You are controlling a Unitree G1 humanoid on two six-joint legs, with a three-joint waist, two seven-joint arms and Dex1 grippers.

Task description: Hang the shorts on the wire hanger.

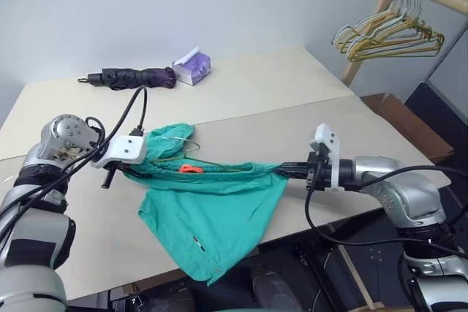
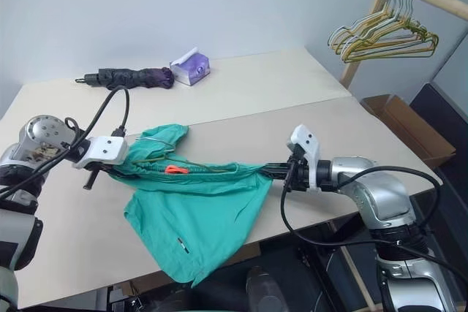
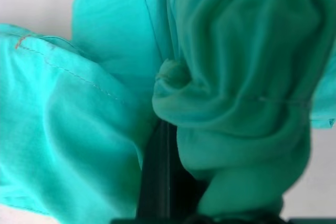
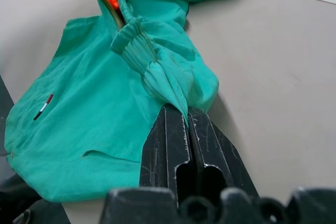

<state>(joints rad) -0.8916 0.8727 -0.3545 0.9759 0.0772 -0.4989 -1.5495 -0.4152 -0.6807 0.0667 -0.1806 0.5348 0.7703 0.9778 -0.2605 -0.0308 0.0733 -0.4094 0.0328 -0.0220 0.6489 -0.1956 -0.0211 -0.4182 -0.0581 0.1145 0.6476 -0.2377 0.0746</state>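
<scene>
The teal-green shorts (image 1: 212, 217) hang stretched between my two grippers over the table, one leg drooping past its front edge. My left gripper (image 1: 142, 168) is buried in bunched fabric at the waistband's left end and is shut on it; a dark finger (image 3: 157, 177) shows between the folds. At the right end, my right gripper (image 4: 181, 111) is shut on the gathered waistband. The thin wire hanger (image 1: 179, 139) lies partly inside the shorts, its hook poking out near the left gripper. An orange tag (image 1: 190, 169) sits on the waistband.
A folded dark umbrella (image 1: 135, 77) and a purple tissue box (image 1: 192, 68) lie at the back of the beige table (image 1: 292, 100). A bunch of pale hangers (image 1: 387, 38) hangs on a wooden rack at the far right, above a cardboard box (image 1: 402, 118).
</scene>
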